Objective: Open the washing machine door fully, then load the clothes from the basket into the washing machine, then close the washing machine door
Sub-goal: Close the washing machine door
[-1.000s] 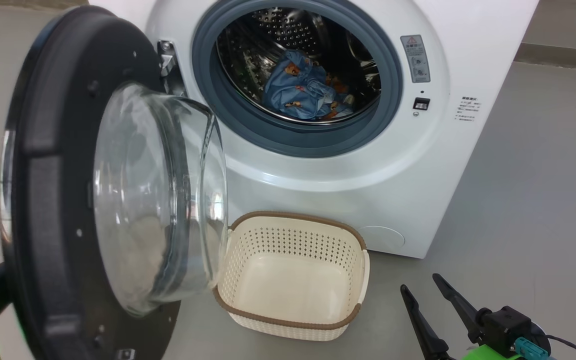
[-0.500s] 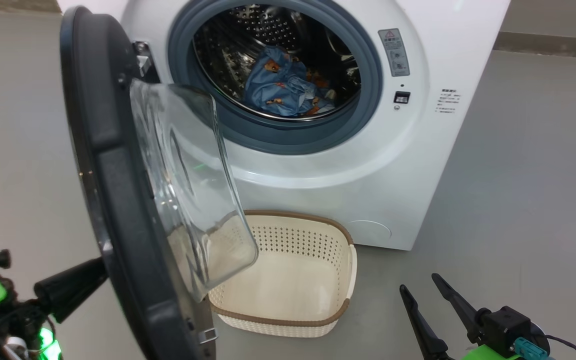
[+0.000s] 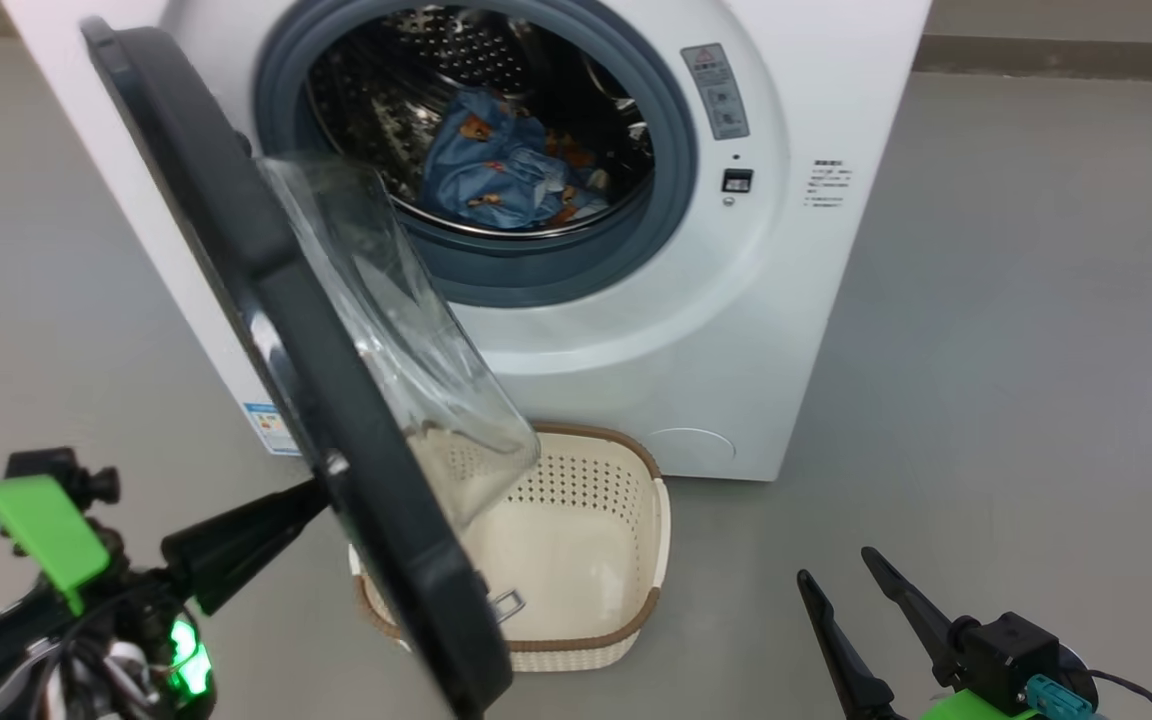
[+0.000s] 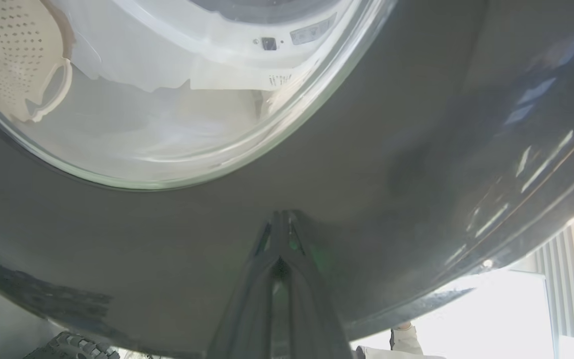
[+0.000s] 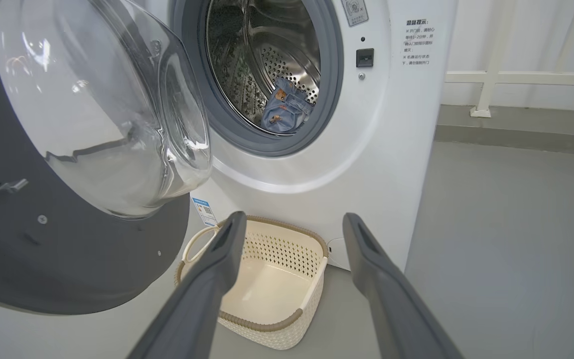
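door part-open, clothes in drum, left pincer on door
right pincer (image 3: 834, 563) low right, fingers spread wide, holding nothing. left pincer (image 4: 282, 217) closed, tips against the black outer face of the door (image 3: 236, 230), which stands angled out over the basket (image 3: 586, 480) on the floor. behind: washing machine (image 3: 696, 330), blue-and-orange clothes (image 3: 496, 170) in the steel drum. blue label (image 3: 266, 425) at lower left corner, red-triangle warning sticker (image 3: 719, 90) and Chinese print (image 3: 826, 182) right of the opening, all too small to read.
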`<state>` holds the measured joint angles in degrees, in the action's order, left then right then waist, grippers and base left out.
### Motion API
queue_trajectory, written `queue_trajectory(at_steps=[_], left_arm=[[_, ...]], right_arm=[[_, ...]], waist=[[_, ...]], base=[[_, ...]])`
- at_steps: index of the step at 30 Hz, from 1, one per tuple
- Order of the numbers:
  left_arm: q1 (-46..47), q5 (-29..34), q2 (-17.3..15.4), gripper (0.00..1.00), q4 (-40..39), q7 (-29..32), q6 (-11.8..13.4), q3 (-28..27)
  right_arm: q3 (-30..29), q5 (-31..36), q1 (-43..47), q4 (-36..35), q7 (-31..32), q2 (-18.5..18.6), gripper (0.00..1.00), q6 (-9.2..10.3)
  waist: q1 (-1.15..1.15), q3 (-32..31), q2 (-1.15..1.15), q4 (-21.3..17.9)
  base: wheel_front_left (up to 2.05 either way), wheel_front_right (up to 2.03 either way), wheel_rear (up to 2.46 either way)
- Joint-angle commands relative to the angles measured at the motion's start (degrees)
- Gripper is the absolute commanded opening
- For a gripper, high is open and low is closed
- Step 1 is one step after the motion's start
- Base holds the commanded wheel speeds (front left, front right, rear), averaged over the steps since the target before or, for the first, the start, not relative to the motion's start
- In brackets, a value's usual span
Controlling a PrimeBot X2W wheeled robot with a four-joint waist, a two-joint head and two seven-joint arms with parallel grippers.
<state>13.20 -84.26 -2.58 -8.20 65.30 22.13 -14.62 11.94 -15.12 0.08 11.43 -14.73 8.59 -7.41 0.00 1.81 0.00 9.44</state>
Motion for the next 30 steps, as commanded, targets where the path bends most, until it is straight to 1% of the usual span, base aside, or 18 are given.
queue_trajectory(at_steps=[1, 9, 12, 13, 16, 22, 26, 30], left_arm=[[2.95, -1.02, -0.38, 0.00, -1.15, -0.23, -0.68, -0.64], [5.65, -3.51, -0.32, 0.00, 3.15, -6.12, -3.79, 3.31], [7.59, -3.82, -0.31, 0.00, 5.52, -9.28, -5.66, 3.98], [9.07, -3.64, -0.31, 0.00, 7.43, -11.39, -7.12, 4.39], [11.41, -3.83, -0.31, 0.00, 10.34, -14.18, -8.97, 4.96], [15.73, -4.92, -0.31, 0.00, 15.53, -17.70, -11.38, 6.56], [17.94, -4.76, -0.31, 0.00, 18.41, -18.89, -12.72, 7.71], [19.26, -4.63, -0.31, 0.00, 20.10, -19.63, -13.45, 8.11]], right_arm=[[1.12, -0.03, -1.37, -1.42, -0.27, -0.02, 1.00, -0.08], [1.13, -0.10, -2.16, -1.38, -0.27, 0.09, 1.00, -0.08], [1.36, -0.10, -2.60, -1.34, -0.27, 0.06, 1.00, -0.08], [1.62, -0.13, -3.06, -1.28, -0.27, 0.02, 1.00, -0.08], [1.76, -0.16, -3.52, -1.28, -0.27, -0.02, 1.00, -0.08], [1.82, -0.30, -4.12, -1.20, -0.27, 0.06, 1.00, -0.08], [1.81, -0.30, -4.68, -1.10, -0.27, -0.08, 1.00, -0.08], [1.87, -0.33, -4.97, -1.04, -0.27, -0.19, 1.00, -0.08]], waist=[[0.00, 0.43, 0.00, -0.89], [0.00, 1.19, 0.00, -2.82], [0.00, 1.59, 0.00, -3.46], [0.00, 1.85, 0.00, -4.05], [0.00, 2.17, 0.00, -4.94], [0.00, 2.85, 0.00, -6.76], [0.00, 3.24, 0.00, -8.00], [0.00, 3.39, 0.00, -8.80]], base=[[0.00, 0.00, 0.00], [0.00, 0.00, 0.00], [0.00, 0.00, 0.00], [0.00, 0.00, 0.00], [0.00, 0.00, 0.00], [0.00, 0.00, 0.00], [0.00, 0.00, 0.00], [0.00, 0.00, 0.00]])
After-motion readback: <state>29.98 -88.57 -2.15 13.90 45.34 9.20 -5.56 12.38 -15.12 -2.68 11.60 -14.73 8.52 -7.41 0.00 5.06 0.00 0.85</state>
